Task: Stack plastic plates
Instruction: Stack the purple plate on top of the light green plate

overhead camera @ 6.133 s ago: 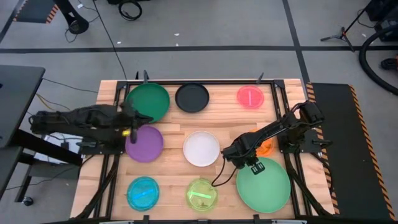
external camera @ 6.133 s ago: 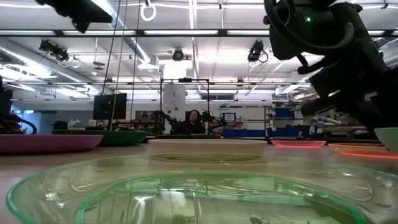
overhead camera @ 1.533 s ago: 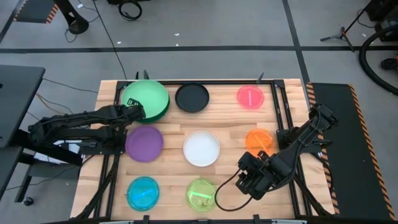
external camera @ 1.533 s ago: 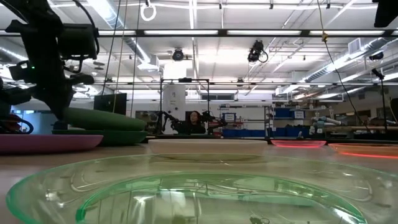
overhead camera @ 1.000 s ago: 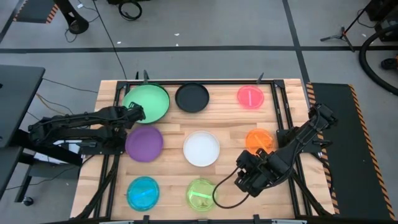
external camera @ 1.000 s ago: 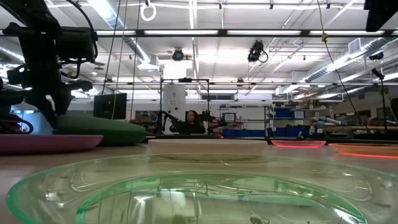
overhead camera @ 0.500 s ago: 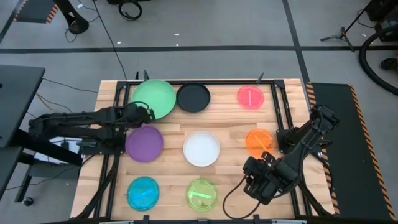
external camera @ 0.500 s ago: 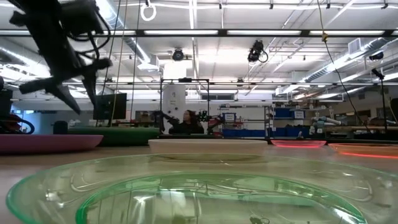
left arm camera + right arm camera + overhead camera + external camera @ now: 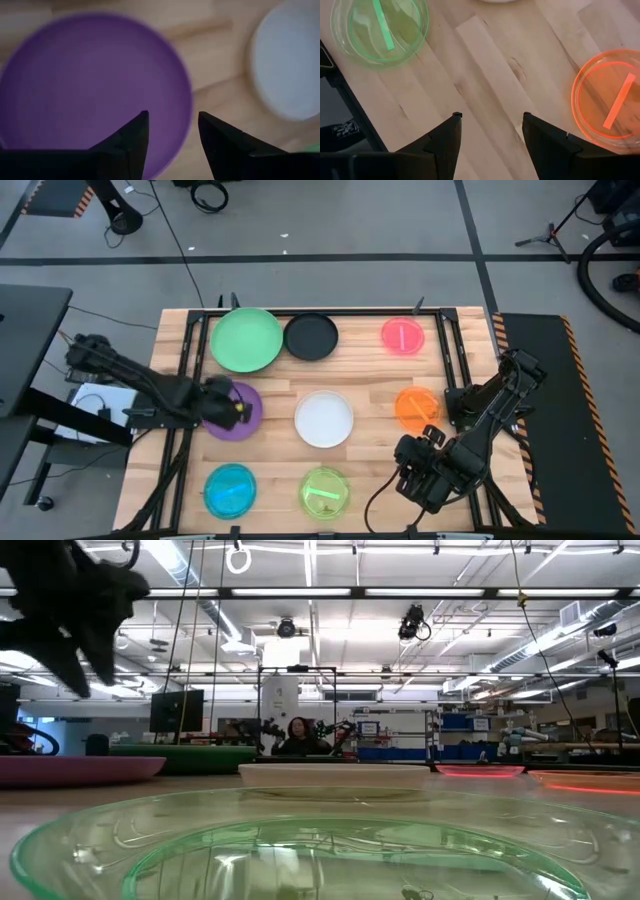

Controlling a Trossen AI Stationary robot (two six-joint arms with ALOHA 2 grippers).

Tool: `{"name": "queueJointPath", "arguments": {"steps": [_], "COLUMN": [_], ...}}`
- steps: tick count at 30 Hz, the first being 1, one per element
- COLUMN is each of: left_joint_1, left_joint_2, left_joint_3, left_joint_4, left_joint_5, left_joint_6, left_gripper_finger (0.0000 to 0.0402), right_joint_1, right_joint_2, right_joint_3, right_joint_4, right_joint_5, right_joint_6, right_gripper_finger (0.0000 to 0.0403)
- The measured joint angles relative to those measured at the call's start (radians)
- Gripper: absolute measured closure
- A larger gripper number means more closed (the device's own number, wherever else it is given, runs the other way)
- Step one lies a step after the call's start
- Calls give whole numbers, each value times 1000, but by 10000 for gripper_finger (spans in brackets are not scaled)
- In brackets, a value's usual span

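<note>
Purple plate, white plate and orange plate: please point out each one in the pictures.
purple plate (image 9: pixel 95 80), left wrist view, on its flat centre.
white plate (image 9: pixel 324 419), high view, on its middle.
orange plate (image 9: pixel 607 107), right wrist view, on its translucent base beside the stripe.

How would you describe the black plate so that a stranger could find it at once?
Start at the table's far edge in the high view. The black plate lies in the middle of that row, between the light green plate and the pink plate. It is the only opaque dark one.
</note>
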Motion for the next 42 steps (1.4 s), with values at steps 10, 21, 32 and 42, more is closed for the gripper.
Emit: {"name": "queueJointPath", "arguments": {"steps": [10, 21, 32, 42], "left_joint_1": [-158, -169, -169, -177], "left_joint_2": [292, 411, 411, 411], "left_joint_3": [0, 141, 119, -21], "left_joint_4": [370, 76, 33, 329], "left_joint_5": [66, 81, 34, 50], "left_joint_6": [86, 345, 605, 850], "left_gripper_finger": [196, 196, 196, 195], "right_joint_1": [-7, -50, -68, -66], "right_joint_2": [0, 0, 0, 0], "right_joint_3": [0, 0, 0, 0], "right_joint_4": [-1, -1, -3, -3], "right_joint_5": [13, 6, 4, 4], "right_joint_6": [-4, -43, -61, -61], "right_gripper_finger": [186, 186, 186, 186]}}
